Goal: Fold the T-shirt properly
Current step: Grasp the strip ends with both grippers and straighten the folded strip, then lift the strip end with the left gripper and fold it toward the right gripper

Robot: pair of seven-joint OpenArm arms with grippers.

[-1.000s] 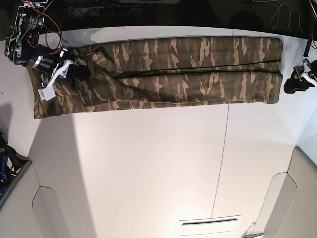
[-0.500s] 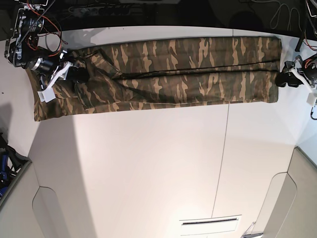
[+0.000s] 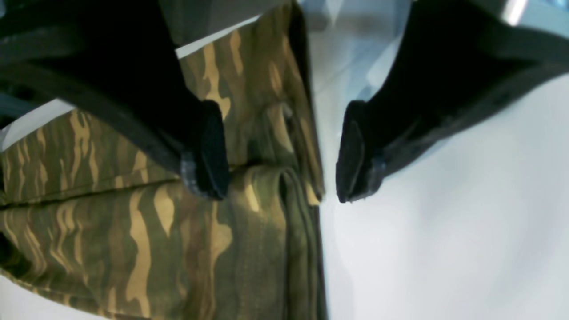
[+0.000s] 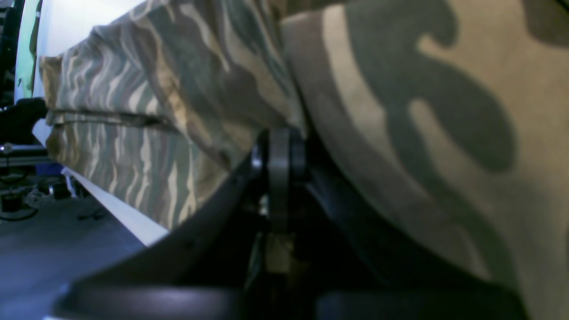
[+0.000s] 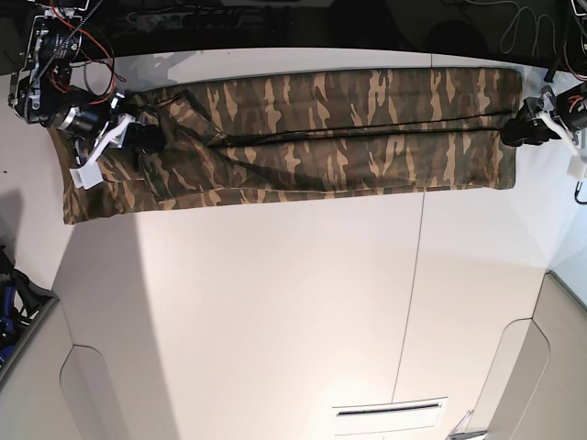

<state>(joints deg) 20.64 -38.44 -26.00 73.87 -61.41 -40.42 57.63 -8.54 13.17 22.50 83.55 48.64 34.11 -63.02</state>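
The right gripper (image 4: 279, 146) has its jaws closed together beneath a raised fold of the T-shirt (image 4: 422, 133), pinching the camouflage cloth.

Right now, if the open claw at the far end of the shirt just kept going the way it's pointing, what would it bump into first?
Most likely the T-shirt itself. The left gripper is open and straddles the folded hem edge, one finger over the cloth, the other over the bare table. Depth is unclear, but the hem lies directly ahead.

Base view is bright and sharp, glare pooling on the white worktop (image 5: 275, 302); both wrist views are soft and blurred, near parts dark.
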